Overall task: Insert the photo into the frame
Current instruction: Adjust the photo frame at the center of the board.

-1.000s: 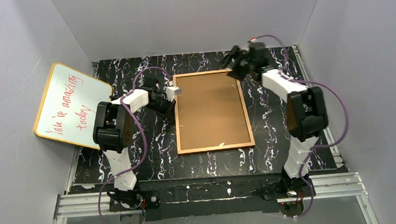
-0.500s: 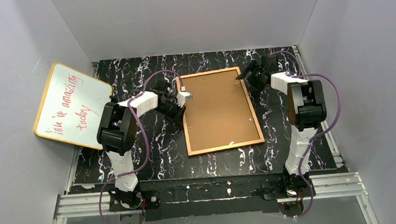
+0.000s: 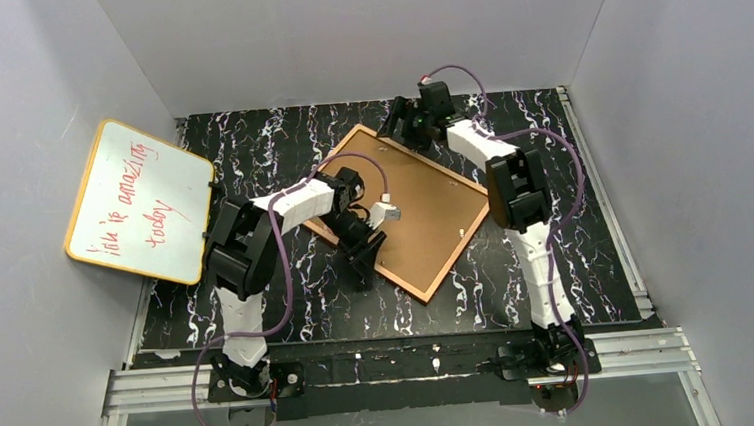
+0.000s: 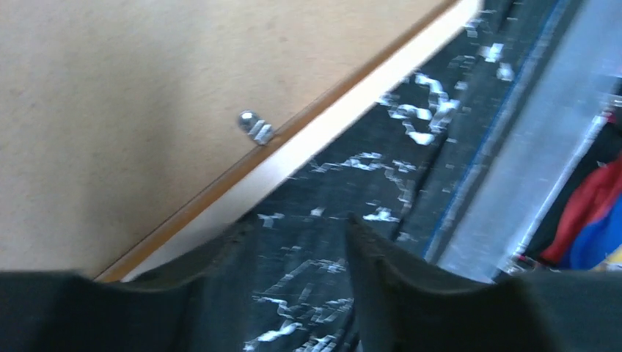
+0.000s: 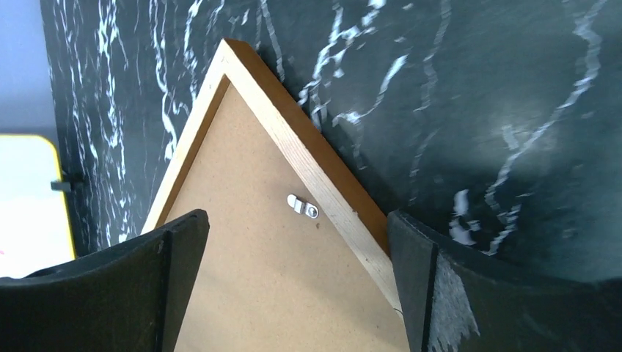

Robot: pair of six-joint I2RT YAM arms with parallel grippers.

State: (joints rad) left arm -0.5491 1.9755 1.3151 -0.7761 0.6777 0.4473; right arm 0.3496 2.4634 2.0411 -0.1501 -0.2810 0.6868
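The frame (image 3: 423,210) lies face down and skewed on the black marbled table, its brown board back up. The photo is out of view. My left gripper (image 3: 364,264) is low over the table beside the frame's near-left edge. In the left wrist view its fingers (image 4: 297,227) stand apart with only table between them, and the frame's edge (image 4: 308,139) runs past on the left. My right gripper (image 3: 396,124) is at the frame's far corner. It is wide open (image 5: 297,220), with the corner of the frame (image 5: 279,264) between and ahead of its fingers, the right one against the frame's outer side.
A yellow-edged whiteboard (image 3: 137,200) with red writing leans on the left wall. Small metal turn clips (image 5: 303,206) sit on the frame's back along the border. The aluminium rail (image 3: 404,366) runs along the near table edge. Grey walls close in three sides.
The frame has swung round from upright to diagonal. My left gripper slid toward the near side along the frame and opened. My right gripper moved left to the frame's far corner.
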